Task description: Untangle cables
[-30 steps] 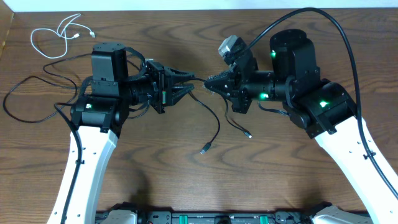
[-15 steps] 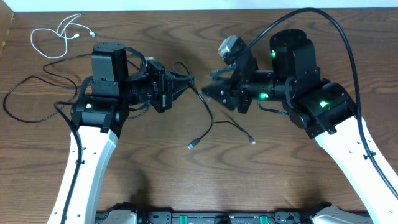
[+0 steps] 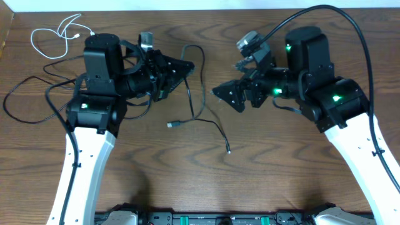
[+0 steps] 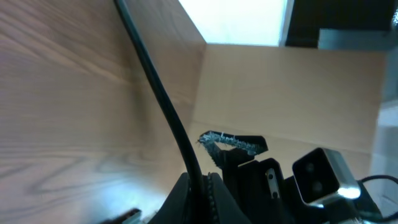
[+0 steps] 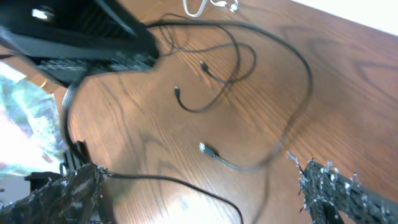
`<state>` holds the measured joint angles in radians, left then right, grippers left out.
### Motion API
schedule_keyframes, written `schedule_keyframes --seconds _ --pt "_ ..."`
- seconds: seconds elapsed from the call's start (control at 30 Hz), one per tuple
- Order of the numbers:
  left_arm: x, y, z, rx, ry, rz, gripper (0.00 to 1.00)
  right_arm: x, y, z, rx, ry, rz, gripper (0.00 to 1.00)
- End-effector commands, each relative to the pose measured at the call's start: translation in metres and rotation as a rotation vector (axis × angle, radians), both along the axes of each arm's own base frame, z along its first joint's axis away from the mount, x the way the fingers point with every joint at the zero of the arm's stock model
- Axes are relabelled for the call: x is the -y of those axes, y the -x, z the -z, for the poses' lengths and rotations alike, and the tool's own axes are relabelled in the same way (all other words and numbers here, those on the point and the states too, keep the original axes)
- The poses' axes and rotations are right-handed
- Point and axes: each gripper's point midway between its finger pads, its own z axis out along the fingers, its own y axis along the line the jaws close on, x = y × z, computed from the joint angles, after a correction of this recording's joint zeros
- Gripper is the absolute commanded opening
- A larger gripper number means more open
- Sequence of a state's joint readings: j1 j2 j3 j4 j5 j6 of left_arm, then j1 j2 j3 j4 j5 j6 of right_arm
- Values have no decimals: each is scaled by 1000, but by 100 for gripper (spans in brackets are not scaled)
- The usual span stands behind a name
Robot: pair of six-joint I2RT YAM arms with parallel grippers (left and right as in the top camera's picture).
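Observation:
My left gripper [image 3: 182, 67] is shut on a thin black cable [image 3: 201, 75]. From the jaws this cable arcs up and right, then hangs down in the air, ending in a plug [image 3: 174, 125]. In the left wrist view the same cable [image 4: 155, 87] runs from the top down into the shut left gripper [image 4: 202, 186]. My right gripper [image 3: 226, 94] stands open just right of the cable, holding nothing. In the right wrist view the right gripper [image 5: 199, 180] has its fingers spread wide, with black cable [image 5: 249, 163] loose on the table beyond. A white cable [image 3: 57, 34] lies coiled at the far left corner.
More black cable [image 3: 25, 103] loops on the table left of the left arm. A second loose plug end [image 3: 228, 150] lies near the middle. The table's far edge [image 3: 200, 9] runs along the top. Thick black wires are fixed to both arms.
My right gripper has opened, released the black cable and drawn back to the right. The left gripper has shut on the cable and swung up, dragging the plug ends leftward.

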<state>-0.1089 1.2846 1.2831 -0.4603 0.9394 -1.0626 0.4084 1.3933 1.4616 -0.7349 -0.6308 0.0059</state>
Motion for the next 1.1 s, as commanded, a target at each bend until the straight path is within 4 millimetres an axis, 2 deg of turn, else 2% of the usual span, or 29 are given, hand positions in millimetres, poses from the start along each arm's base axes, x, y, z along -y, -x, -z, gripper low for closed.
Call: schedule_keyframes --seconds 0.0,0.1,0.17,0.23,0.37,0.47,0.57,0.8,0.9,0.97,1.07 --pt "-36 -16 16 24 -155 -142 7 11 -7 -3 -9 1 40 99" --pt "-90 -19 56 -83 -367 -326 7 24 -11 2 -38 13 75 99" --pt "-122 -11 78 -166 -494 -417 7 34 -15 7 -54 30 111 99" --pt "-146 4 95 -254 -578 -462 7 44 -19 12 -65 56 153 99" --pt "-181 34 117 -410 -699 -526 8 56 -26 16 -61 88 206 99" --pt "-216 60 128 -528 -832 -615 7 58 -31 15 -41 100 228 99" --pt "-253 81 131 -616 -953 -723 7 60 -33 15 -35 105 236 99" --pt "-306 99 126 -675 -1033 -889 7 65 -37 18 -29 132 267 99" --pt "-308 87 123 -584 -1044 -800 7 67 -38 19 -23 141 275 99" --pt "-291 66 120 -432 -1026 -628 7 69 -40 19 -18 150 287 99" --pt "-254 37 108 -187 -919 -410 7 70 -41 18 -14 148 291 99"
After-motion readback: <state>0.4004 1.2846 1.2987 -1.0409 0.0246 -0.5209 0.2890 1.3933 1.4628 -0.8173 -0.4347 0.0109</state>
